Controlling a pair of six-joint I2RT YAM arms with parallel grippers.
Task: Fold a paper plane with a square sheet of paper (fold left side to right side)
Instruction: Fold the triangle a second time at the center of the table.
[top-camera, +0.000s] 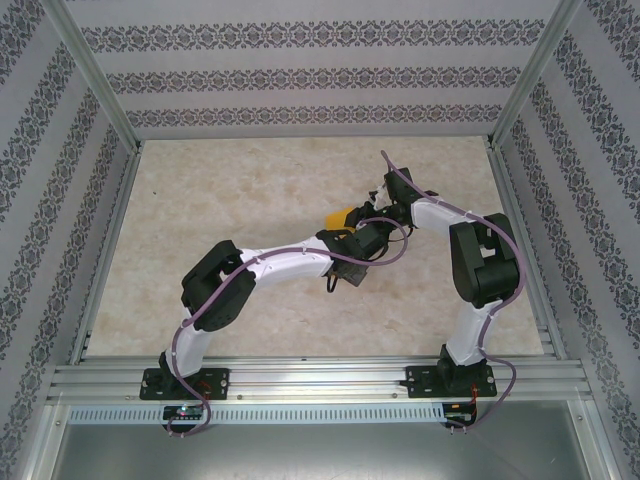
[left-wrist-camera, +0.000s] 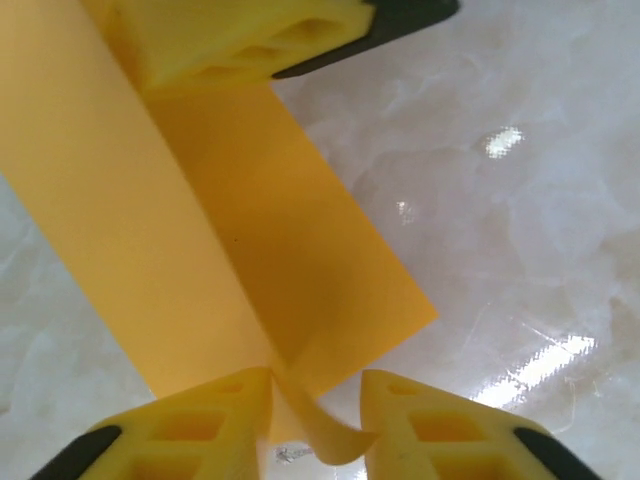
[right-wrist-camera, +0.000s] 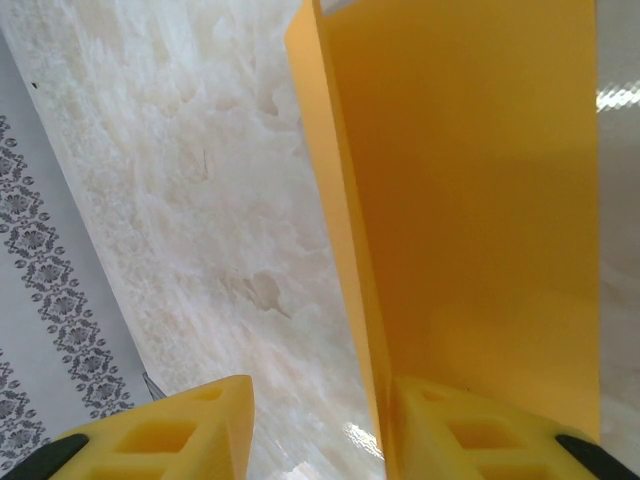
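At the middle of the marbled bench (top-camera: 250, 190), the left hand (left-wrist-camera: 318, 432) has its jaws set narrowly around the curled near corner of the half-folded paper (left-wrist-camera: 250, 250), pinch uncertain, while the right hand (right-wrist-camera: 320, 420), jaws apart, braces the far end; the left-to-right fold seems under way, and next calls for carrying that corner squarely across.

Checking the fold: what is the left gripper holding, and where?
Left gripper: jaws around the curled near corner of the orange sheet; a firm pinch cannot be told.

Orange paper (left-wrist-camera: 250, 250); cream, seemingly marbled table (left-wrist-camera: 520, 250).
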